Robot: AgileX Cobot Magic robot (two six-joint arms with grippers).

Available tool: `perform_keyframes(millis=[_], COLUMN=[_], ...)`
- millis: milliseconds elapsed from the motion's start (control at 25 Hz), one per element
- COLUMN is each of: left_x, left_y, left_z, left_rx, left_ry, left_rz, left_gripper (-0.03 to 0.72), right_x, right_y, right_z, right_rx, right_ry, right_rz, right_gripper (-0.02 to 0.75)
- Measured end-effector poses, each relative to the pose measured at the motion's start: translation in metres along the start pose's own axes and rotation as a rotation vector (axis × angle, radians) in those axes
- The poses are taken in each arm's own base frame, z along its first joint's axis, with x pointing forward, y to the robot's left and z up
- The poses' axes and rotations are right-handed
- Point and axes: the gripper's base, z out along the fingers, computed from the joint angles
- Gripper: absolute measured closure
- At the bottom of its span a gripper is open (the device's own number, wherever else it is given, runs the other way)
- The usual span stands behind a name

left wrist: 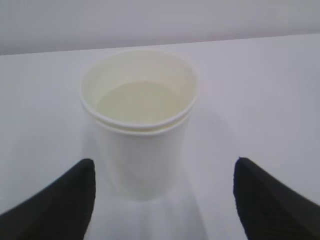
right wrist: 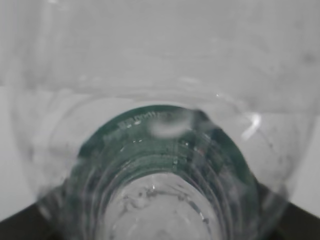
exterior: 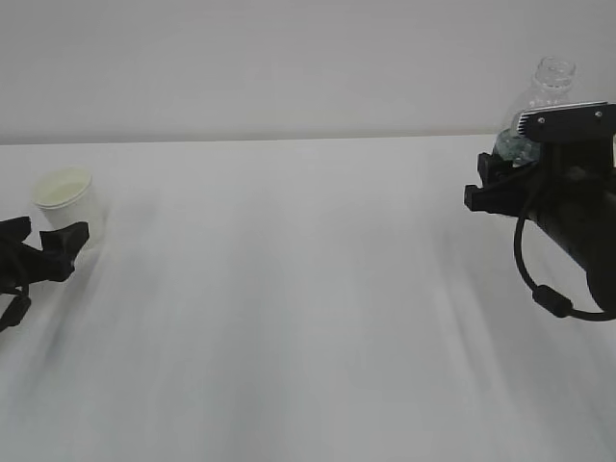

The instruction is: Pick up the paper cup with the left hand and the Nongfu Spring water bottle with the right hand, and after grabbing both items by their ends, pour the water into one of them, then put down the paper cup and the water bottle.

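Standing free near the table's (exterior: 308, 318) left edge, the paper cup (exterior: 67, 197) is sitting just beyond the left hand's (exterior: 38, 245) spread fingers, while the right hand (exterior: 505, 183) is grasping the Nongfu Spring water bottle (exterior: 549, 87) upright, far right.

right gripper (exterior: 500, 183) hides the bottle (exterior: 549, 91) lower body.

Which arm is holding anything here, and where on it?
The right hand grips the water bottle around its lower body. The left hand holds nothing; paper cup untouched.

Looks like lab test bench to me: bare white table (exterior: 308, 318), plain white wall (exterior: 289, 58) behind, two black cabled robot arms, no household or shop furnishings.
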Motion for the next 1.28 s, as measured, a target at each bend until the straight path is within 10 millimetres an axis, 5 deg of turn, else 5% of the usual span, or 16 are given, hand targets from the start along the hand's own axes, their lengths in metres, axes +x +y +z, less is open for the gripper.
perform_keyframes(millis=[360, 680, 1000, 1280], left_x=[-0.006, -0.004, -0.004, -0.004], left_y=[-0.013, -0.037, -0.039, -0.039], left_z=[-0.028, -0.027, -0.027, -0.027], left_rx=[0.060, 0.155, 0.171, 0.175], left_ry=[0.016, 0.025, 0.027, 0.027], left_rz=[0.024, 0.054, 0.061, 0.063], left_gripper=[0.092, 0.095, 0.097, 0.097], right_x=[0.001, 0.003, 0.007, 0.029], right_y=[-0.002, -0.007, -0.007, -0.004], right_z=[0.000, 0.000, 0.000, 0.008], right_rx=[0.020, 0.073, 0.080, 0.082], right_ry=[0.005, 0.032, 0.056, 0.112], right_rz=[0.016, 0.060, 0.044, 0.022], right_gripper=[0.255, 0.255, 0.255, 0.255])
